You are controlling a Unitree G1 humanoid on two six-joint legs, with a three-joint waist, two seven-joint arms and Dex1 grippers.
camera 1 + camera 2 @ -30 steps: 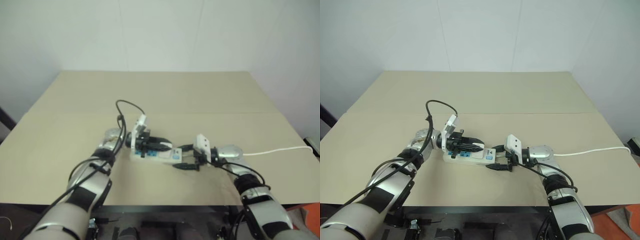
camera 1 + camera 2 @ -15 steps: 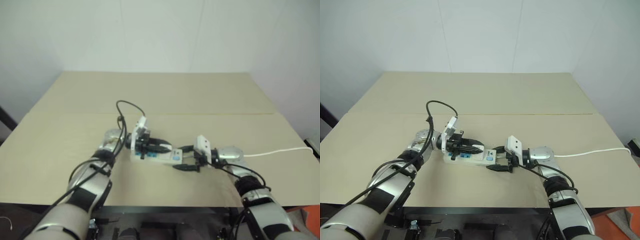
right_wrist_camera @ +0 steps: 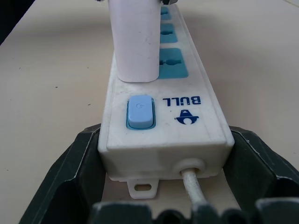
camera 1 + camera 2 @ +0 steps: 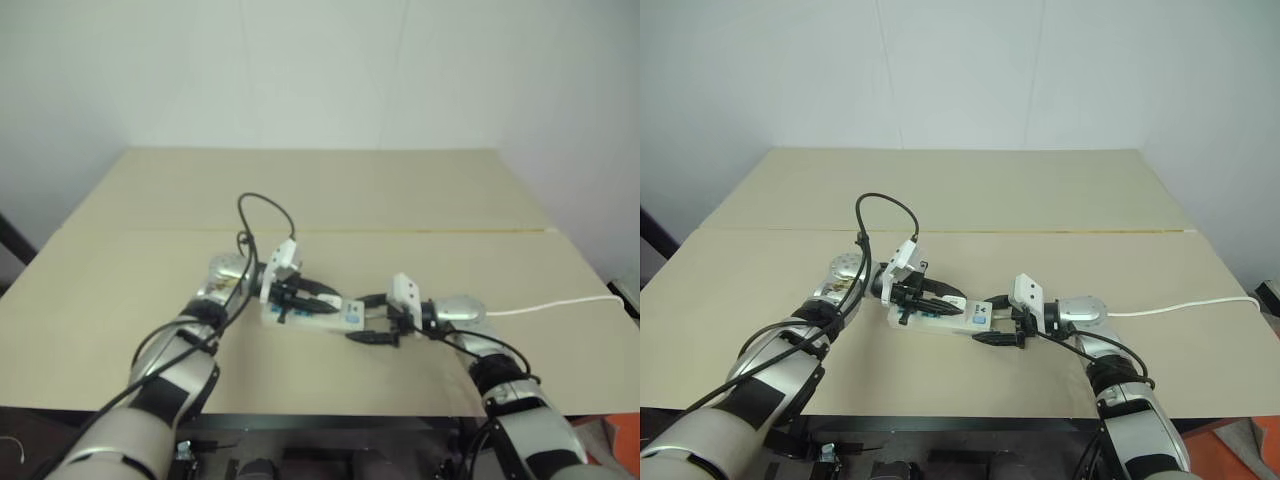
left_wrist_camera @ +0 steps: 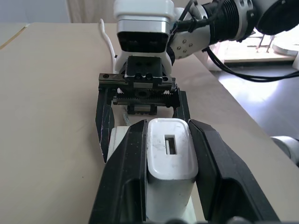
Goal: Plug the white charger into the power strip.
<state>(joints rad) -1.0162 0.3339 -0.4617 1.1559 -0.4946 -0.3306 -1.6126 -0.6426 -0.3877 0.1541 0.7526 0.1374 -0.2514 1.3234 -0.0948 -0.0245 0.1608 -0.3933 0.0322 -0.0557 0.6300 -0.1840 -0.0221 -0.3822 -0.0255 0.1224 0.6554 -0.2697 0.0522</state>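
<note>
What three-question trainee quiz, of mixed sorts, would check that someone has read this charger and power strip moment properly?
1. True or false: the left gripper is shut on the white charger.
2. Which end of the power strip does the right gripper straddle? A) the end where the cable leaves, B) the end far from the switch, C) neither.
3. Fill in: on the strip, the charger stands beside the blue ____.

Key
1. True; a black finger presses each side.
2. A; its fingers flank that end, though the frames do not settle whether they press it.
3. Sockets; full seating cannot be judged.
</note>
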